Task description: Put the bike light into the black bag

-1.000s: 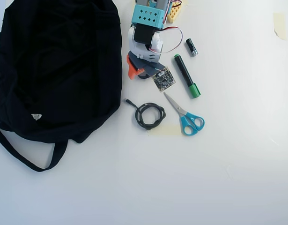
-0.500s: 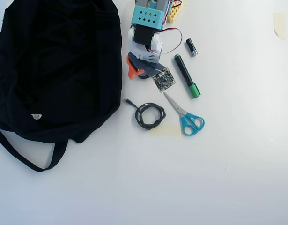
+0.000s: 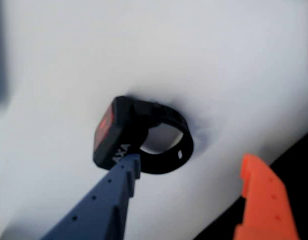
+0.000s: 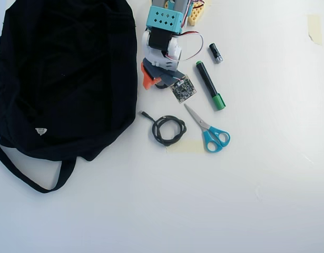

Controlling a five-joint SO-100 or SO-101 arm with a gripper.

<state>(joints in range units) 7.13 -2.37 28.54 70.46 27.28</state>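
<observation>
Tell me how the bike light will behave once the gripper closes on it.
The bike light looks small, so probably light. Its blocky body seems rigid, while the strap loop may flex if squeezed. Standing on edge, it might tip when the open gripper's blue finger nudges it.

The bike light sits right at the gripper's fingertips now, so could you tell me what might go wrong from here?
1. In the wrist view the blue finger meets only the bike light at its lower corner, while the orange finger stands far off; closing could push it aside.
2. The strap loop could snag a finger.
3. In the overhead view the arm hides the light, beside the black bag.
</observation>
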